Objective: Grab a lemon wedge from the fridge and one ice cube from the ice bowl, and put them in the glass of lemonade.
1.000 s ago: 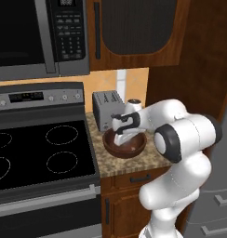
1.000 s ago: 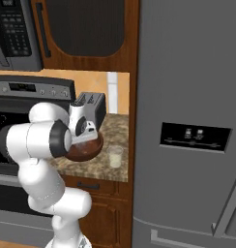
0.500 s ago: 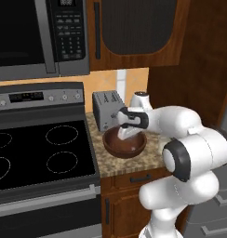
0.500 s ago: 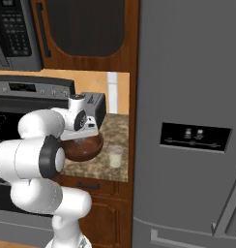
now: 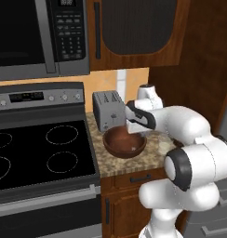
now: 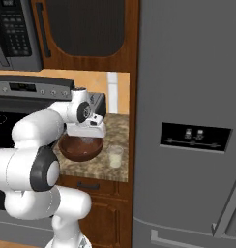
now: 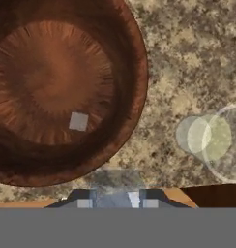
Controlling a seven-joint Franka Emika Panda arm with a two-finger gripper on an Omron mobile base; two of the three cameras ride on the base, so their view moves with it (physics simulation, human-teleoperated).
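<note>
Brown wood ice bowl (image 7: 66, 92) fills upper left of the hand view, one ice cube (image 7: 78, 121) loose on its floor. Claw (image 7: 117, 199) bottom centre, part-open, maybe pinching another cube; can't tell. Glass of lemonade (image 7: 214, 140) right edge, on speckled table (image 7: 178, 72), drop target.

Shows the white arm bent over a speckled granite counter (image 6: 98, 164), its gripper (image 6: 86, 137) hanging just above the ice bowl (image 6: 80, 147), jaw state unclear from here. Puts the glass of lemonade (image 6: 115, 157) just right of the bowl, apart from it. Places the fridge (image 6: 187, 121) at right, stove (image 6: 23, 89) and microwave (image 6: 13, 29) at left.
</note>
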